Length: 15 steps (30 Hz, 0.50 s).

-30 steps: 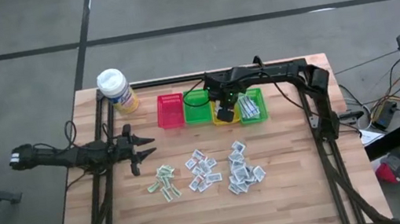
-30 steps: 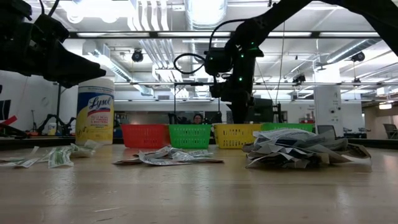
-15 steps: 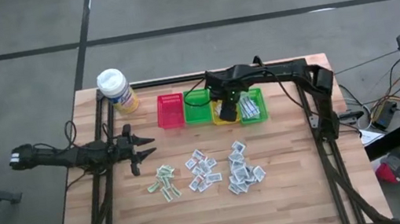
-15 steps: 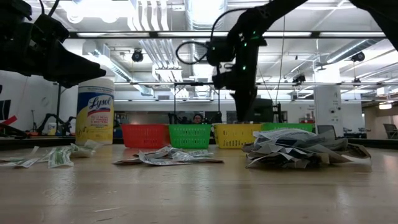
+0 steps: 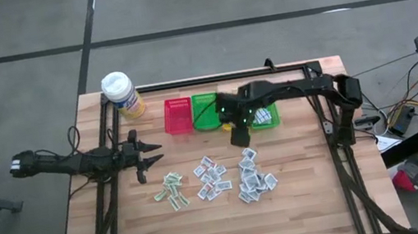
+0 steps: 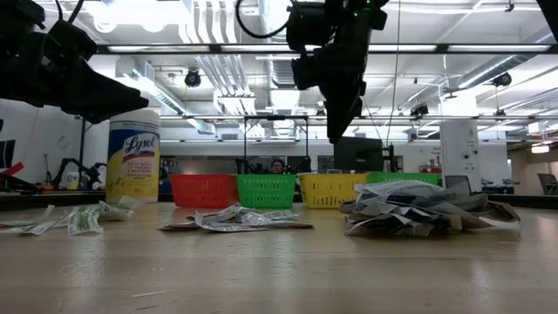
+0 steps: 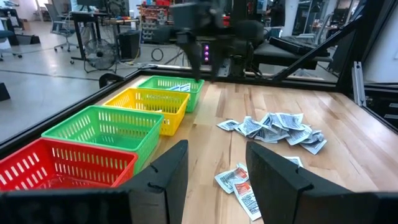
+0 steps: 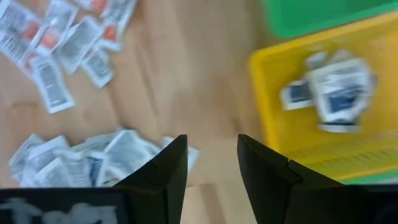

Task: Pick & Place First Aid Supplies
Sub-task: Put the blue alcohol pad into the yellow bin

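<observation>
Over the counter (image 5: pixel 305 202) just near of the yellow basket (image 8: pixel 323 93), the right claw (image 5: pixel 240 135) hangs open and empty; a few packets (image 8: pixel 329 90) lie inside, three piles (image 5: pixel 211 176) remain; left claw (image 5: pixel 145 158) waits open

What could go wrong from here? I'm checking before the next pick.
1. The right gripper, open and empty, hangs above the table between the yellow basket and the heaped pile of packets; a grasp into that overlapping heap may lift several at once.
2. Flat packets lying on the wood may slip from the fingers.
3. Descending close to the yellow basket could nudge its rim.
</observation>
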Available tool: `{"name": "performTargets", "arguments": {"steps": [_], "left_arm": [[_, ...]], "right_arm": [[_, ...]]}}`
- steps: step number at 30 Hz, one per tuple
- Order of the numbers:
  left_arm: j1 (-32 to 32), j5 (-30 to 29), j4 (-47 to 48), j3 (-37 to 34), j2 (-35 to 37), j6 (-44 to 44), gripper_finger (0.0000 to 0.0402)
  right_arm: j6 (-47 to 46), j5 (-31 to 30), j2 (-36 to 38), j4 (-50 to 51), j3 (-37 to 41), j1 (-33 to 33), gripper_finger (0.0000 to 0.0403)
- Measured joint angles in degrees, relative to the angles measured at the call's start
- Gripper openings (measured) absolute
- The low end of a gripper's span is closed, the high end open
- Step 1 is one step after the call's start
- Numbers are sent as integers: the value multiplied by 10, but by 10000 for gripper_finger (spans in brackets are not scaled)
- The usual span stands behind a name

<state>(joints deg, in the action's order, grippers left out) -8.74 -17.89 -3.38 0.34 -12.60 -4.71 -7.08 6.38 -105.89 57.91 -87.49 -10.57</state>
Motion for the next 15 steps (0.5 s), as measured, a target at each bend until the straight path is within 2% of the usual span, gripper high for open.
{"name": "performTargets", "arguments": {"steps": [7, 15], "left_arm": [[0, 0, 0, 0, -2, 0, 158], [0, 0, 0, 0, -4, 0, 158]], "right_arm": [[-42, -13, -8, -17, 11, 49, 124], [-136, -20, -8, -22, 44, 53, 131]]}}
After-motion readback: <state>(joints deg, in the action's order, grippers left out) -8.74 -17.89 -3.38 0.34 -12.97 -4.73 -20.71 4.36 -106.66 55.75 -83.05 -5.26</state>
